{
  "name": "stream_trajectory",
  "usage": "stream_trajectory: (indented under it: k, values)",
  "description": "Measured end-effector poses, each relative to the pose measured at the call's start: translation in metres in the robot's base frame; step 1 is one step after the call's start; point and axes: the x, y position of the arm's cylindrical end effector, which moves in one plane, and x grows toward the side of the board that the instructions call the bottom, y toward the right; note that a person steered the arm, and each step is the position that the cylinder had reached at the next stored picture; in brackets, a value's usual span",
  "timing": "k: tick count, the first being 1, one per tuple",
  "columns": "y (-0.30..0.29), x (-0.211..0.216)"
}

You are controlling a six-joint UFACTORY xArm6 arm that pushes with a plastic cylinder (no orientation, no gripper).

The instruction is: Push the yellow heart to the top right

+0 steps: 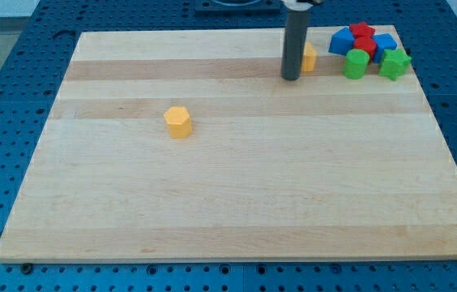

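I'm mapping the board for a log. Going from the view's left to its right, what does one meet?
Yellow block → my tip → yellow heart, partly behind the rod → blue block → green block → green star.

Bright, even overhead light falls across the pale wooden tabletop [237, 195], with no harsh glare and only small, soft shadows close under the yellow block [178, 122] and the rod. Focus holds from near edge to far, though the picture is slightly soft and block edges far right look faintly fuzzy.
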Motion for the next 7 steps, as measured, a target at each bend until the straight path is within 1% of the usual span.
stream_trajectory:
  k: [1, 2, 3, 4, 5, 6, 7]
  values:
    - [0.019, -0.019]
    - [0.021, -0.028]
    - [0.018, -0.024]
    - [0.011, -0.033]
    - [0.011, -0.052]
    - [0.010, -0.052]
    - [-0.010, -0.015]
